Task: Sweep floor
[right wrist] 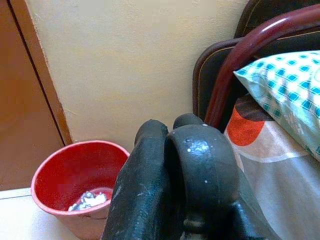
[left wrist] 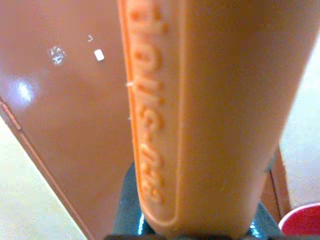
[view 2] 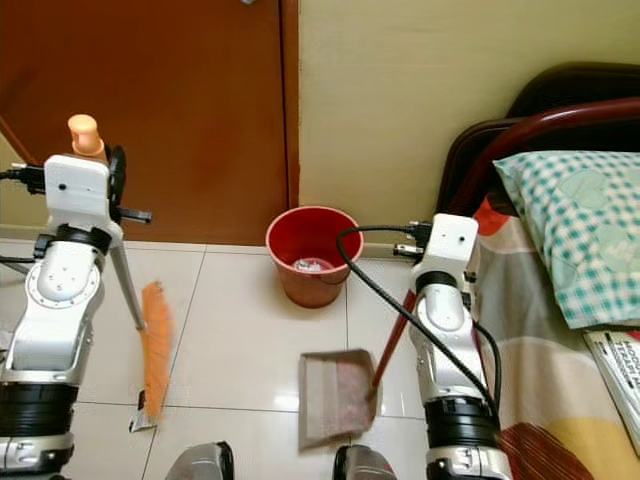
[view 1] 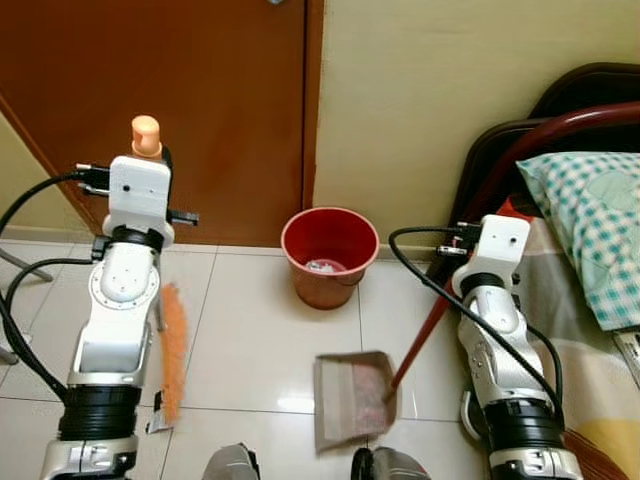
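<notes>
Left eye view: round red bucket [view 1: 329, 254], flat grey dustpan [view 1: 352, 398], glossy tiles.

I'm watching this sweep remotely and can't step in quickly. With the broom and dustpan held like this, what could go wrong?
The dustpan sits tilted on the tile near the robot's feet; any debris in it may slide out, or a step could kick it. Its long red handle runs beside the bed frame and could snag. The red bucket stands close ahead, so a wide stroke of the broom might tip it.
</notes>
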Controlling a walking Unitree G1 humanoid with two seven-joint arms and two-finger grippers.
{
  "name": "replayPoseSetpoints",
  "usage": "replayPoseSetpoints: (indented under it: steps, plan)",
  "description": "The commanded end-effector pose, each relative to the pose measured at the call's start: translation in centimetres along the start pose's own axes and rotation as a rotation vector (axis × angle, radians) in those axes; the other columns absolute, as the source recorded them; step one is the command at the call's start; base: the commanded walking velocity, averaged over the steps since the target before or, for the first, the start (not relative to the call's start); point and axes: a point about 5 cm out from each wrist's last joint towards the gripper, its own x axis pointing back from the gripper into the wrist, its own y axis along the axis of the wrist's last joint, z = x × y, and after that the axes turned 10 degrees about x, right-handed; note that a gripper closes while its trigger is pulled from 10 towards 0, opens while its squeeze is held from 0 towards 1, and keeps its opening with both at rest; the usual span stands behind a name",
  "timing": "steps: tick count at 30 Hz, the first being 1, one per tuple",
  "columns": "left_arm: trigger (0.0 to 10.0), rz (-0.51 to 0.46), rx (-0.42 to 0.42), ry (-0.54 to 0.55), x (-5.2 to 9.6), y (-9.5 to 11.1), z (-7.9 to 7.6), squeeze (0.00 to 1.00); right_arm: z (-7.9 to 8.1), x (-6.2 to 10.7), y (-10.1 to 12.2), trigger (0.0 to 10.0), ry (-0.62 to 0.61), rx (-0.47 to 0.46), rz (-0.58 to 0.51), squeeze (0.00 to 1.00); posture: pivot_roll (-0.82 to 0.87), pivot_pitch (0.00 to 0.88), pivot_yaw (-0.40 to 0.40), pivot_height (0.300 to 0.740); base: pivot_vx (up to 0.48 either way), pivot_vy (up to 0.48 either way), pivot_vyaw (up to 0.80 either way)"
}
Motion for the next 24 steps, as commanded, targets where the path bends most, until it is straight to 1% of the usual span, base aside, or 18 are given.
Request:
replayPoseSetpoints:
  steps: [1, 3, 5, 6, 7, 10, 11, 13, 14, 15, 16, 17, 18, 19, 21, 22, 23, 24]
  plan:
    - [10.0, -0.018, -0.088, 0.021, -0.1, 0.3, 1.2, 0.0, -0.1, 0.0, 0.6, 10.0, 0.0, 0.002, -0.015, 0.0, 0.04, 0.138, -0.024, 0.74, 0.0, 0.0, 0.0]
    - [10.0, 0.033, -0.127, 0.034, 0.4, -0.9, 2.0, 0.0, 0.0, -0.1, 0.9, 10.0, 0.011, 0.001, -0.02, 0.0, 0.03, 0.153, -0.025, 0.74, 0.0, 0.0, 0.0]
    - [10.0, 0.054, -0.134, 0.037, 0.8, -1.5, 2.5, 0.0, -0.1, -0.1, 1.0, 10.0, 0.014, 0.001, -0.022, 0.0, 0.03, 0.153, -0.025, 0.74, 0.0, 0.0, 0.0]
    - [10.0, 0.073, -0.155, 0.047, 1.2, -2.0, 3.0, 0.0, -0.3, -0.2, 1.0, 10.0, 0.012, 0.002, -0.022, 0.0, 0.03, 0.151, -0.026, 0.74, 0.0, 0.0, 0.0]
    - [10.0, 0.089, -0.158, 0.057, 1.4, -2.4, 3.4, 0.0, -0.5, -0.2, 1.0, 10.0, 0.008, 0.002, -0.02, 0.0, 0.03, 0.154, -0.029, 0.74, 0.0, 0.0, 0.0]
    - [10.0, 0.118, -0.137, 0.068, 1.7, -3.0, 3.6, 0.0, -0.7, -0.2, 1.0, 10.0, 0.005, 0.003, -0.019, 0.0, 0.02, 0.156, -0.03, 0.74, 0.0, 0.0, 0.0]
    - [10.0, 0.141, -0.108, 0.069, 2.0, -3.5, 3.6, 0.0, -0.7, -0.2, 1.0, 10.0, 0.004, 0.004, -0.021, 0.0, 0.02, 0.159, -0.032, 0.74, 0.0, 0.0, 0.0]
    - [10.0, 0.169, -0.053, 0.058, 2.4, -4.4, 3.1, 0.0, -0.6, -0.2, 1.2, 10.0, 0.011, 0.003, -0.026, 0.0, 0.01, 0.161, -0.033, 0.74, 0.0, 0.0, 0.0]
    - [10.0, 0.187, -0.007, 0.054, 2.7, -5.0, 2.7, 0.0, -0.4, -0.3, 1.5, 10.0, 0.019, 0.005, -0.034, 0.0, 0.01, 0.161, -0.033, 0.74, 0.0, 0.0, 0.0]
    - [10.0, 0.191, 0.015, 0.052, 2.7, -5.3, 2.5, 0.0, -0.3, -0.3, 1.7, 10.0, 0.025, 0.006, -0.041, 0.0, 0.01, 0.161, -0.033, 0.74, 0.0, 0.0, 0.0]
    - [10.0, 0.195, 0.028, 0.027, 2.7, -5.8, 1.8, 0.0, -0.2, -0.4, 2.2, 10.0, 0.036, 0.003, -0.058, 0.0, 0.0, 0.165, -0.034, 0.74, 0.0, 0.0, 0.0]
    - [10.0, 0.195, 0.028, 0.027, 2.7, -5.8, 1.8, 0.0, -0.2, -0.4, 2.2, 10.0, 0.036, 0.003, -0.058, 0.0, 0.0, 0.165, -0.034, 0.74, 0.0, 0.0, 0.0]
    - [10.0, 0.195, 0.032, 0.007, 2.3, -6.0, 1.3, 0.0, -0.3, -0.5, 2.7, 10.0, 0.036, 0.001, -0.069, 0.0, -0.02, 0.168, -0.034, 0.74, 0.0, 0.0, 0.0]
    - [10.0, 0.195, 0.032, 0.007, 2.3, -6.0, 1.3, 0.0, -0.3, -0.5, 2.7, 10.0, 0.036, 0.001, -0.069, 0.0, -0.02, 0.168, -0.034, 0.74, 0.0, 0.0, 0.0]
    - [10.0, 0.222, 0.072, -0.019, 1.1, -6.7, -0.4, 0.0, -0.7, -0.8, 3.4, 10.0, 0.027, 0.009, -0.093, 0.0, -0.02, 0.168, -0.034, 0.74, 0.0, 0.0, 0.0]
    - [10.0, 0.222, 0.072, -0.019, 1.1, -6.7, -0.4, 0.0, -0.7, -0.8, 3.4, 10.0, 0.027, 0.009, -0.093, 0.0, -0.02, 0.168, -0.034, 0.74, 0.0, 0.0, 0.0]
    - [10.0, 0.234, 0.12, -0.035, 0.5, -6.9, -1.5, 0.0, -1.0, -1.1, 3.7, 10.0, 0.01, 0.009, -0.103, 0.0, -0.04, 0.17, -0.033, 0.74, 0.0, 0.0, 0.0]
    - [10.0, 0.237, 0.146, -0.053, -0.1, -6.8, -2.4, 0.0, -1.3, -1.4, 4.0, 10.0, -0.006, 0.006, -0.111, 0.0, -0.05, 0.17, -0.029, 0.74, 0.0, 0.0, 0.0]
